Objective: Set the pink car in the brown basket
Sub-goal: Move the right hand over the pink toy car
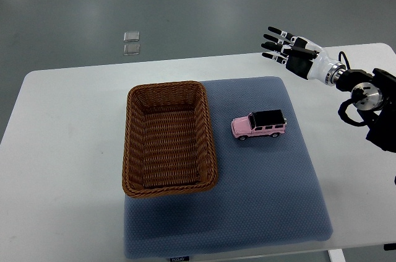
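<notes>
Pink car (259, 126) sits on the blue mat (266, 194), just to the right of the brown basket (170, 140) and not touching it; I see its black roof up and its nose pointing toward the basket. My right hand (291, 50) hovers well up and to the right of the basket, beyond the mat's far corner, fingers (275, 43) stretched out straight and grasping nothing. The basket holds nothing inside that I can see.

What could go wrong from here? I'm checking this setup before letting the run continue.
The right hand hovers open, far from the pink car; a loose grasp could roll it on its wheels across the blue mat. The car sits close to the brown basket, so carrying it low might clip the rim.
</notes>
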### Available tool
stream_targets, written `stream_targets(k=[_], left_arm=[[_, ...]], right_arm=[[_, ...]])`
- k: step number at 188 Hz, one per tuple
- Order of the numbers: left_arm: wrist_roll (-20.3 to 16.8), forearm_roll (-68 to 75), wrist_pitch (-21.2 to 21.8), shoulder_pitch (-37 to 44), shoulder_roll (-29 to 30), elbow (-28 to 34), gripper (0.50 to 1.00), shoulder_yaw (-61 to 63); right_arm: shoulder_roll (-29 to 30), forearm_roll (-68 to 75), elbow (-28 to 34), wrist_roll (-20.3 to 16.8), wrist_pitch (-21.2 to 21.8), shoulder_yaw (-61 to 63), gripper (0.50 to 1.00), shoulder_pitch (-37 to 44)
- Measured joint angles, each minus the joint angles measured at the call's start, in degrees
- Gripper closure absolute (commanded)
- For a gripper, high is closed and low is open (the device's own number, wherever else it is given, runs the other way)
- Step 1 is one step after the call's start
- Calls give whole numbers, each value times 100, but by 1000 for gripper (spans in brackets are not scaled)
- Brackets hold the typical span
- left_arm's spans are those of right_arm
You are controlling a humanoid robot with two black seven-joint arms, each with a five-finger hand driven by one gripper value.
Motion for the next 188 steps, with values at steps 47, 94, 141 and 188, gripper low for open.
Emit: stream_targets(k=[47, 94, 141, 188], left_arm=[[-6, 2, 0, -8, 0, -5, 500, 19], [-8, 2, 0, 14, 0, 12, 500, -19], [-8, 2, -3, 18, 0, 8, 500, -10], [-8, 0, -3, 18, 0, 12, 500, -10]], right_arm=[[-12, -42, 8, 5, 0, -8, 570, 15], [-215, -808, 53, 200, 0, -7, 574, 110], [-334, -2769, 212, 360, 2, -16, 574, 530], [-907, -4785, 1226, 689, 2, -85, 574, 817]])
